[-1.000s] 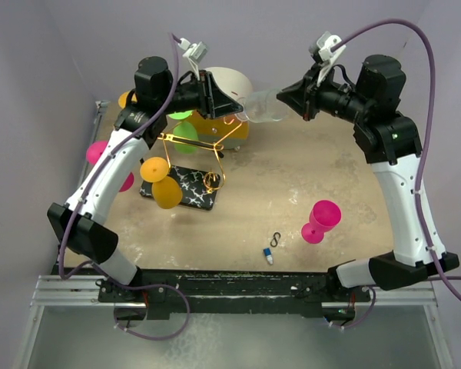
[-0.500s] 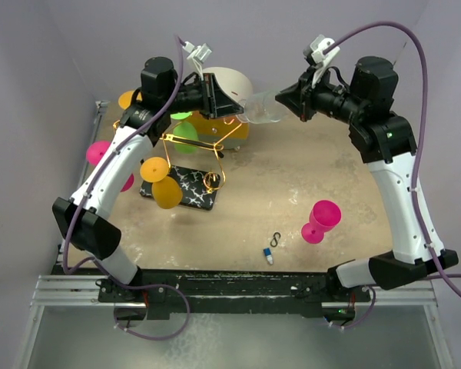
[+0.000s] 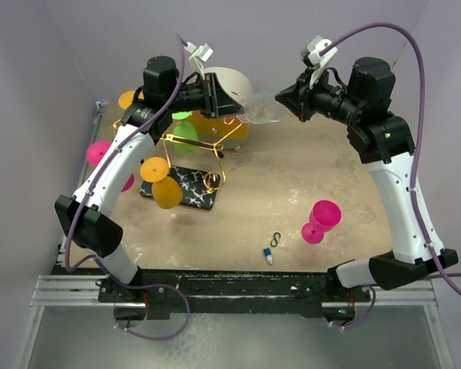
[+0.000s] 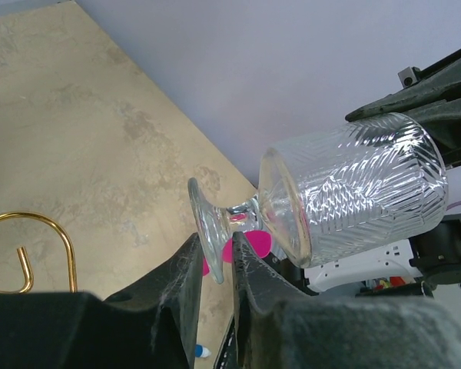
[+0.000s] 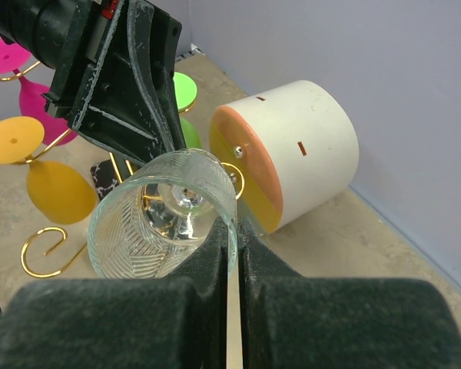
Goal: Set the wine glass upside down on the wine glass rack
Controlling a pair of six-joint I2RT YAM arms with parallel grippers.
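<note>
At the left, the wine glass rack is seen on the table, its gold arms hung with orange, green and pink glasses. Above it and just to its right, the foot of the wine glass has its edge between the closing fingers of the left gripper. The glass is held in the air near the far wall, its long axis roughly level, foot pointed toward the left arm and open mouth toward the right arm. It is clear, short-stemmed, with a herringbone pattern cut into the bowl. The bowl's wall is clamped at the rim by the right gripper.
</note>
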